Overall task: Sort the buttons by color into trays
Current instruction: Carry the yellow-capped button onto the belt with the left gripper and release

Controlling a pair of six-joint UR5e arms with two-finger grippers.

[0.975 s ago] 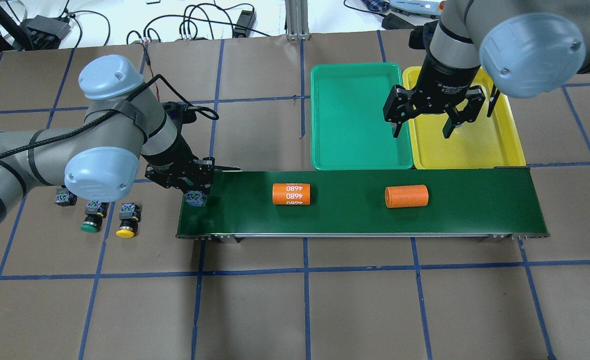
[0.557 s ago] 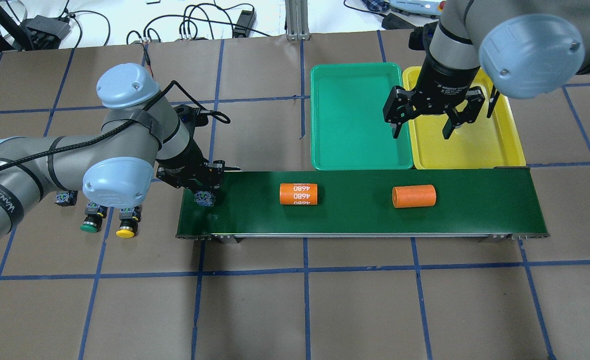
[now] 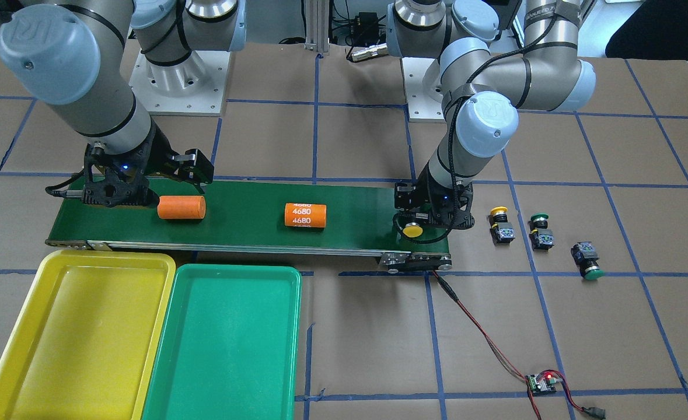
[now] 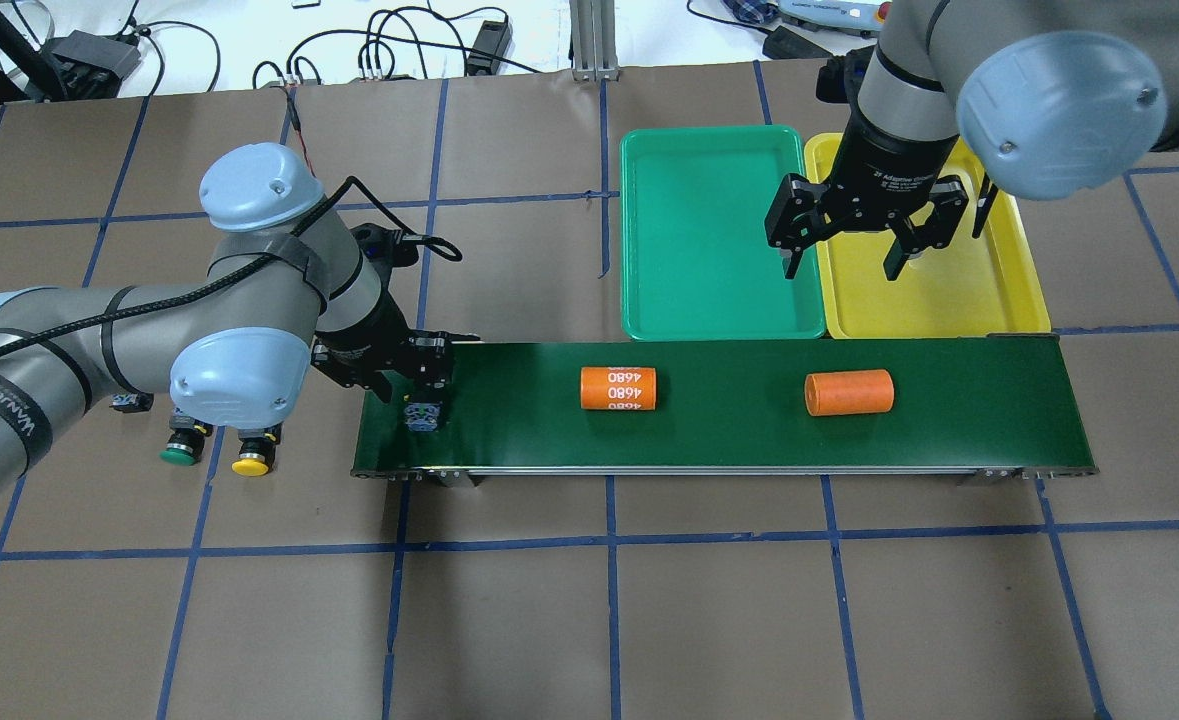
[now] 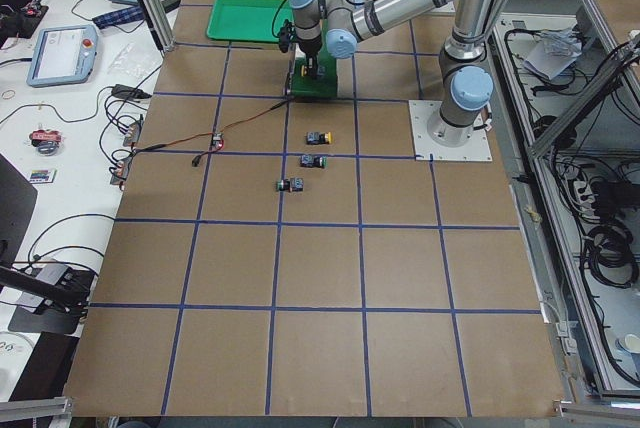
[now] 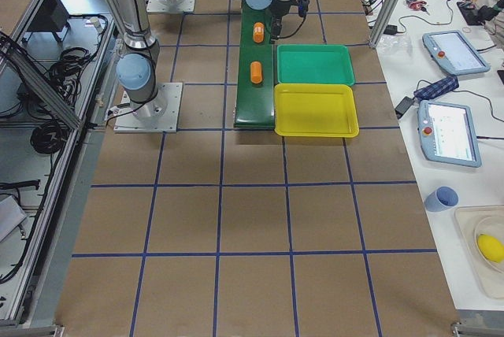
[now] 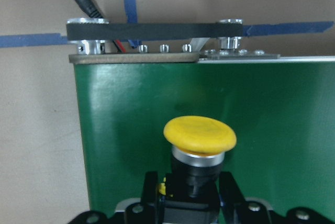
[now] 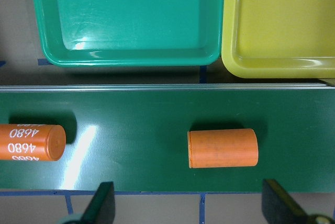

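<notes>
My left gripper is over the left end of the conveyor belt, letting go of a yellow-capped button low over the belt; the cap points away from the robot. Three more buttons lie on the table left of the belt: a yellow one, a green one, and a second green one mostly hidden under my left arm in the overhead view. My right gripper is open and empty, hovering over the belt beside the green tray and the yellow tray. Neither tray holds anything.
The long dark green conveyor belt carries an orange cylinder marked 4680 and a plain orange cylinder, which lies under my right wrist camera. A small circuit board with a red wire lies beyond the belt.
My left gripper has moved right and slightly toward the belt's near edge with the yellow button. Both orange cylinders have drifted right on the belt. The right gripper has stayed put.
</notes>
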